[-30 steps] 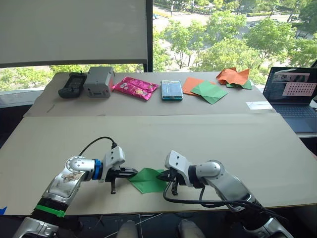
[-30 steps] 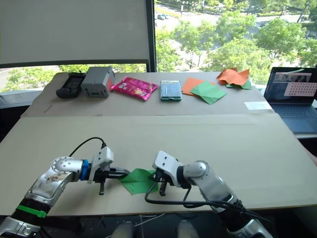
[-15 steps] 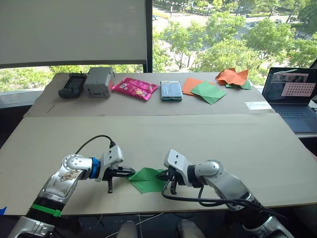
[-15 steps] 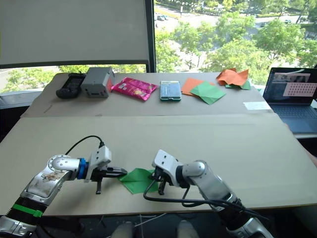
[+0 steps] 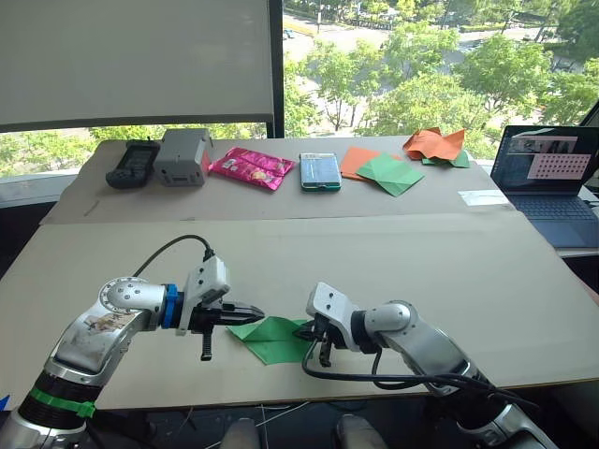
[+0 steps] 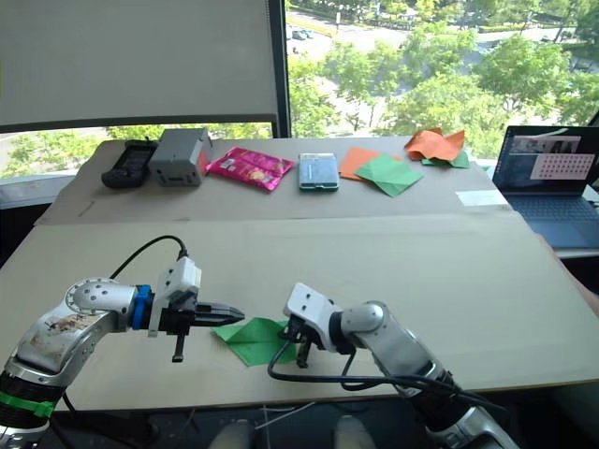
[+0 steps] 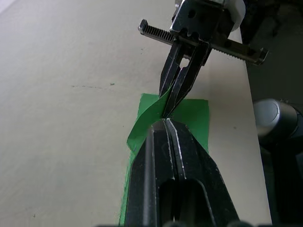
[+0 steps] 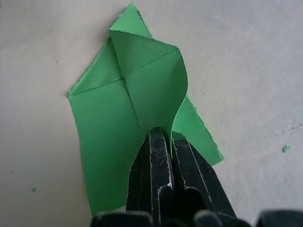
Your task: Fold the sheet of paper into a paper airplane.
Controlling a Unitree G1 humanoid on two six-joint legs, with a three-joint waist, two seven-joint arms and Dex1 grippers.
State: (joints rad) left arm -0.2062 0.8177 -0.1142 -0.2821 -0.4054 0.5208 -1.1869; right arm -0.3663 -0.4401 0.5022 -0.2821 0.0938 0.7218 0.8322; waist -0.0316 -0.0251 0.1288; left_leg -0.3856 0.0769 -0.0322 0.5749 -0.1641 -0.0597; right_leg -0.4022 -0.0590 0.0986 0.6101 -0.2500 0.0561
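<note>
A: Two grippers sit at the near edge of the table [image 5: 393, 253], facing each other across the sheet of paper [image 5: 273, 339].

B: Right gripper [image 8: 163, 135]?

A: Fingers pinched together on a raised flap of the sheet's edge; the flap curls up between them.

B: Left gripper [image 5: 257, 313]?

A: Fingers pressed together with nothing between them, tips above the sheet's 9 o'clock corner.

B: Background?

A: At 12 o'clock on the far table: pink snack packet [image 5: 250, 167], grey box [image 5: 182, 155], laptop [image 5: 547, 182] toward 2 o'clock.
</note>
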